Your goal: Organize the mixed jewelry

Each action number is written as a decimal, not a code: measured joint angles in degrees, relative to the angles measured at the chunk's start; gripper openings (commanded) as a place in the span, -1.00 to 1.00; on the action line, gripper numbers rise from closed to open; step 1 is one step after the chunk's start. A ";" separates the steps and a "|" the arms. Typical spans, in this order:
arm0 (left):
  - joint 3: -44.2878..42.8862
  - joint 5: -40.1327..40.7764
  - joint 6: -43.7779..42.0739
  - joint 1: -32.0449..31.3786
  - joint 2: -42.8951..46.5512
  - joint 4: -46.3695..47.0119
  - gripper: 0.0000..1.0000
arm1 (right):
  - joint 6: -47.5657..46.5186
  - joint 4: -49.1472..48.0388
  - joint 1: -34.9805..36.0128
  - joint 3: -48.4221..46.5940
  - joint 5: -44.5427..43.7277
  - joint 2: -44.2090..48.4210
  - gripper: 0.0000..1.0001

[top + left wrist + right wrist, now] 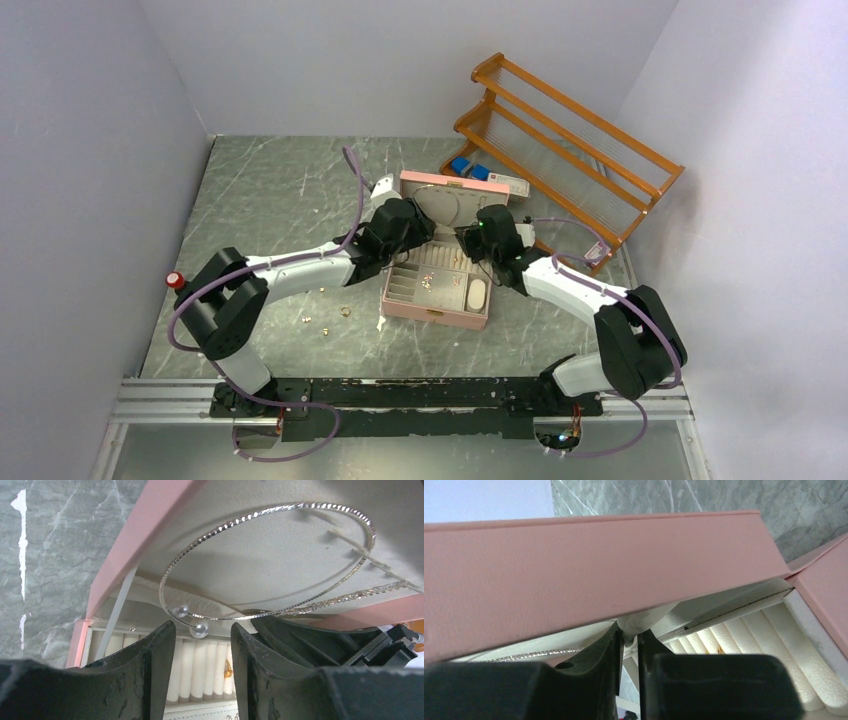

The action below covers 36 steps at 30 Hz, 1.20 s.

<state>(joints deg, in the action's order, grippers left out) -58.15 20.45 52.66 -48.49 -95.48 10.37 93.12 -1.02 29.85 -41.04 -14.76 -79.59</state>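
Task item: silver wire loop (300, 503) with two pearl-like beads (199, 628) at its open ends.
Location: flat against the pale lining inside the raised lid (125, 545) of the pink jewelry box (435, 305). It appears to be caught on small white pegs at its far side.
Long axis: in the left wrist view the oval runs from lower left to upper right along the lid.
Pointing: the beaded ends point down toward the left tool.
Left tool (202, 632): fingers apart with nothing between them. The beads sit just ahead of the gap.
Right tool (629, 632): fingers almost together under the lid edge, with a white fold of lining at the tips. I cannot tell whether it is clamped.
Nearer arm: the left, judged from the beads lying directly in front of its gap.
Next move calls for: a short advance of the left tool so the beaded end enters the gap.
Other items: small gold pieces (345, 311) lie loose on the bench (280, 190), left of the box and well apart from both tools.
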 measured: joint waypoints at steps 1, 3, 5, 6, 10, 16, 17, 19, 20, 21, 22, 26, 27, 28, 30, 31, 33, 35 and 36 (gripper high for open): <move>0.00 -0.09 -0.09 0.00 -0.11 0.37 -0.02 | -0.37 0.07 -0.17 0.02 0.46 0.00 -0.75; 0.00 -0.13 -0.31 0.00 -0.31 1.03 -0.04 | -1.20 0.04 -0.46 0.09 1.33 0.00 -0.82; 0.00 -0.15 -0.66 0.00 -0.55 1.55 -0.05 | -2.08 -0.07 -0.79 0.22 2.27 0.00 -0.85; 0.00 -0.17 -0.87 0.00 -0.74 1.86 -0.05 | -2.51 -0.26 -1.01 0.28 2.80 0.00 -0.85; 0.00 -0.31 -1.38 0.00 -1.64 2.29 -0.09 | -4.22 -1.77 -1.60 1.03 4.24 0.00 -0.87; 0.00 -0.66 -1.46 0.00 -2.12 2.43 -0.21 | -6.43 -2.62 -1.88 1.46 5.18 0.07 -0.91; 0.00 -0.72 -1.46 0.00 -2.12 2.54 -0.23 | -6.71 -2.80 -1.90 1.62 5.29 0.09 -0.91; 0.00 -0.74 -1.46 0.00 -2.12 2.71 -0.24 | -7.32 -3.52 -1.95 2.10 5.64 0.17 -0.92; 0.00 -0.74 -1.46 0.00 -2.12 2.73 -0.24 | -7.56 -3.74 -1.92 2.25 5.81 0.22 -0.92; 0.00 -0.74 -1.46 0.00 -2.12 2.75 -0.24 | -7.93 -3.87 -1.95 2.32 6.01 0.26 -0.92; 0.00 -0.74 -1.46 0.00 -2.12 2.73 -0.24 | -8.31 -3.87 -1.99 2.32 6.16 0.28 -0.92; 0.00 -0.76 -1.51 0.00 -2.10 2.75 -0.25 | -9.84 -3.87 -2.03 2.34 6.49 0.44 -0.92; 0.00 -0.76 -1.53 0.00 -2.10 2.75 -0.25 | -10.14 -3.89 -2.03 2.43 6.58 0.50 -0.92; 0.00 -0.79 -1.66 0.00 -2.10 2.75 -0.26 | -10.56 -3.91 -2.03 2.56 6.71 0.66 -0.92; 0.00 -0.81 -1.73 0.00 -2.10 2.75 -0.26 | -11.32 -3.91 -2.03 2.64 6.91 0.83 -0.92; 0.00 -0.94 -1.75 0.00 -2.10 2.80 -0.26 | -11.63 -3.91 -2.03 2.67 6.93 0.87 -0.92; 0.00 -1.20 -1.77 0.00 -2.10 2.93 -0.25 | -12.35 -3.93 -2.03 2.73 7.10 1.01 -0.92; 0.00 -1.40 -1.79 0.00 -2.08 3.13 -0.22 | -12.92 -4.02 -2.03 2.84 7.30 1.03 -0.91; 0.00 -1.46 -1.86 0.00 -2.03 3.15 -0.21 | -13.27 -4.15 -2.03 2.89 7.34 1.03 -0.88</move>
<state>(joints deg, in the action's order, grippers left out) -58.15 18.98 50.81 -48.49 -97.51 13.52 79.85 -5.17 27.81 -38.15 -7.42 -78.56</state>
